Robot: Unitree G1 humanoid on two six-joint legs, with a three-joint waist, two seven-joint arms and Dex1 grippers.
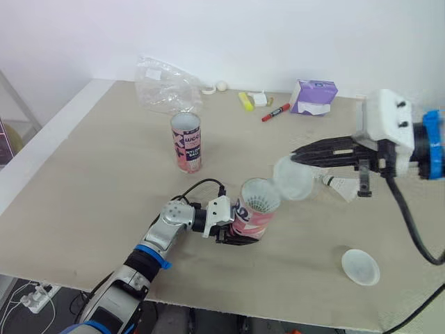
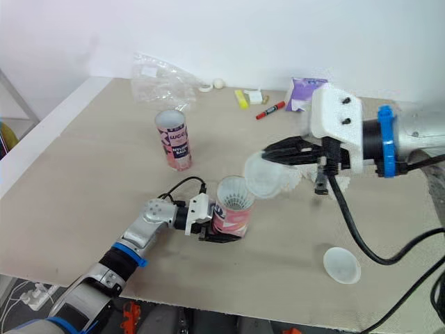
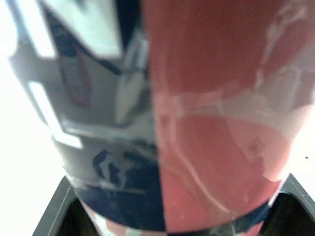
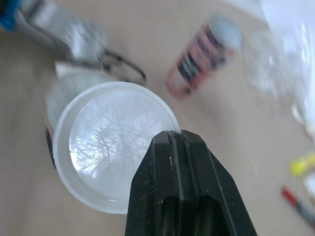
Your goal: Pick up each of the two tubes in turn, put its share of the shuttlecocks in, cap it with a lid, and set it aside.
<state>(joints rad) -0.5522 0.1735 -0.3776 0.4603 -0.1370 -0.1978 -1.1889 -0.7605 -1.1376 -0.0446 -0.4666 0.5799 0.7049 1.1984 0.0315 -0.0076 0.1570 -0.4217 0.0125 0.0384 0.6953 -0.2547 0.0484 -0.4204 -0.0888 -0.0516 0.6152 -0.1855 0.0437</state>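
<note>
The tube (image 1: 256, 210) is standing close to upright near the front edge of the table (image 1: 90, 181). Its mouth is open and white shuttlecock feathers are showing inside. I cannot tell whether its base is resting on the table.

The left arm is reaching in low from the front left, with the forearm lying close over the tabletop and the wrist pointing toward the robot's right. The left gripper (image 1: 243, 234) is clamping the tube's lower half. In the left wrist view a black finger (image 3: 51, 211) is pressing on each side of the pink and dark label.

The right arm is coming in level from the right, above the table, with its fingers pointing toward the robot's left. The right gripper (image 4: 175, 138) is pinching its fingers together on the rim of a clear lid (image 4: 110, 147). The lid is hanging tilted just beside and slightly above the tube's mouth, on the mouth's right side, and is not seated on it. I cannot tell whether the two are touching.

A loose shuttlecock (image 1: 342, 186) is lying on the table under the right arm. A spare lid (image 1: 360, 267) is lying flat nearer the front, well apart from the tube. A second tube (image 1: 186, 142) is standing upright farther back to the left. Behind it, along the far edge, are a crumpled plastic bag (image 1: 163, 83), a red marker (image 1: 276, 112) and a purple box (image 1: 313, 96).
</note>
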